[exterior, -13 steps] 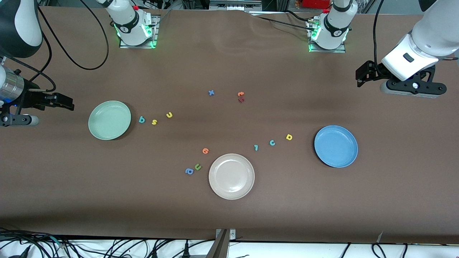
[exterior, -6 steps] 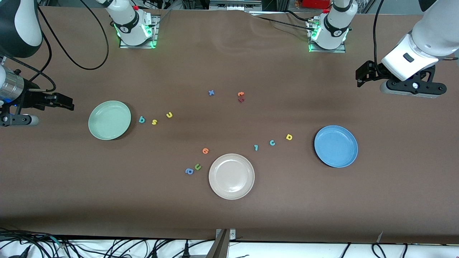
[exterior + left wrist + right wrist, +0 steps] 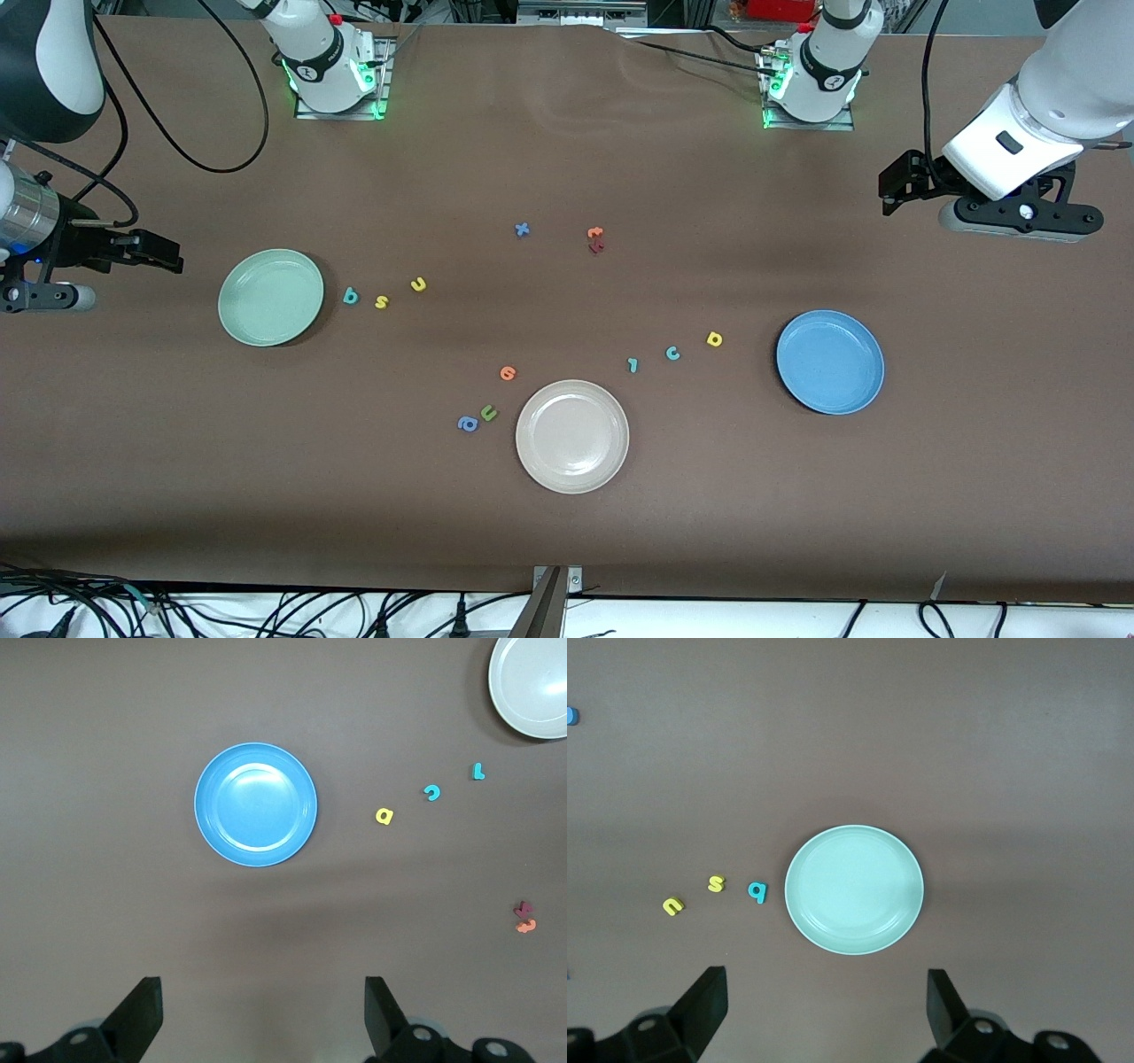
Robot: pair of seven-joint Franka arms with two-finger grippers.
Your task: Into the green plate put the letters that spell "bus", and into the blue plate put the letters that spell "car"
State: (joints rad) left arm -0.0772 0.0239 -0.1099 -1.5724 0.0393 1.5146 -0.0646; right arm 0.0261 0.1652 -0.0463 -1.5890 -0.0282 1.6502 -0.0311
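The green plate [image 3: 271,297] [image 3: 854,889] lies toward the right arm's end of the table. In a row beside it are the teal "b" [image 3: 351,296] [image 3: 757,892], yellow "s" [image 3: 381,302] and yellow "u" [image 3: 418,284]. The blue plate [image 3: 830,361] [image 3: 255,804] lies toward the left arm's end, with the yellow "a" [image 3: 714,338] [image 3: 384,816], teal "c" [image 3: 672,354] and teal "r" [image 3: 633,364] beside it. My left gripper [image 3: 889,195] [image 3: 263,1010] hangs open and empty over bare table. My right gripper [image 3: 168,252] [image 3: 826,1005] hangs open and empty beside the green plate.
A beige-white plate [image 3: 572,436] sits nearest the front camera. Beside it lie an orange letter [image 3: 507,373], a green "u" [image 3: 488,413] and a blue "a" [image 3: 467,424]. A blue "x" [image 3: 522,229] and an orange and dark red pair [image 3: 595,239] lie mid-table.
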